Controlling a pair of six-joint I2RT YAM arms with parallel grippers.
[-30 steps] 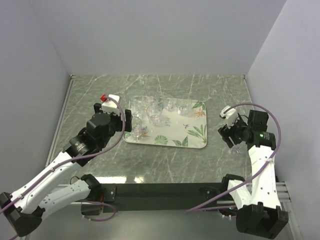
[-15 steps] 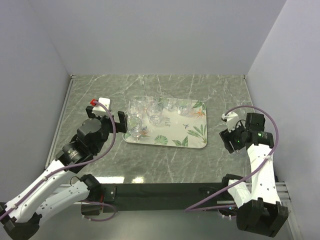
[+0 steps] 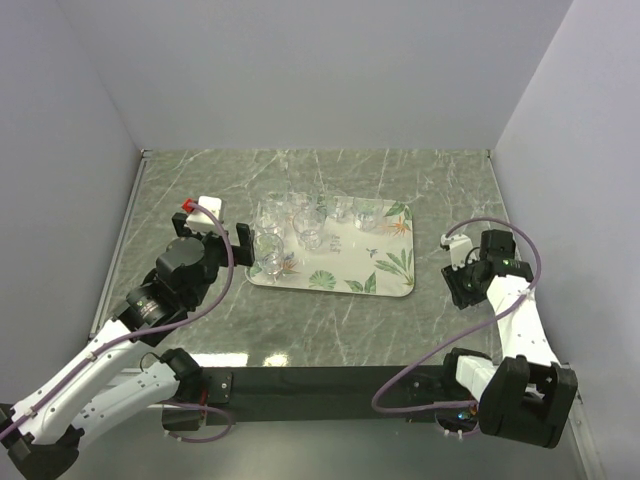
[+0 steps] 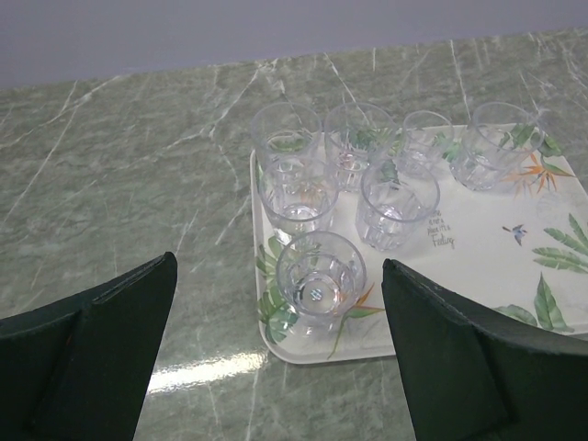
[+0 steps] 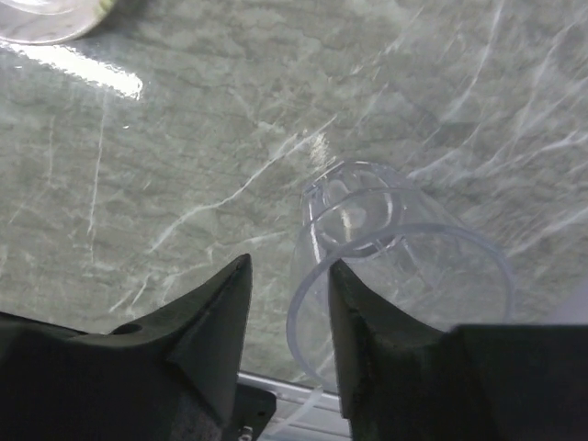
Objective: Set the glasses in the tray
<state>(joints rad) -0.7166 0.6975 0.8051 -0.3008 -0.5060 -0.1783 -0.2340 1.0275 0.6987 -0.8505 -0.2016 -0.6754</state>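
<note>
Left hand: my left gripper [image 4: 277, 265] has its jaws spread wide, one in each bottom corner of its wrist view. Nothing is between them and nothing is held.
Left hand, place: left of centre in the overhead view, just off the left end of the tray [image 3: 345, 255].
Right hand: my right gripper [image 5: 288, 276] is part-way open. The near wall of the loose glass [image 5: 395, 266] stands in the gap. One jaw is outside that wall and the other looks to be inside the mouth.
Right hand, grip: I see a little space on both sides of the wall, so it is not clamped. Nothing is lifted.
Right hand, place: right of centre and a little below the middle of the overhead view, just off the right end of the tray.
Loose glass: clear, with its mouth toward the wrist camera and its base farther off against the table [image 3: 200, 180]. It fills the lower right of that view.
Glasses on the tray: seven glasses [image 4: 320, 271] stand at the tray's left end and along its back, past the middle. Four are in a back row, two in front of them, and one is nearest the left gripper. All are upright.
Tray: cream with green leaves and orange flowers, lying flat at the centre of the overhead view. Its front right part is bare.
Table: grey-green marble pattern.
</note>
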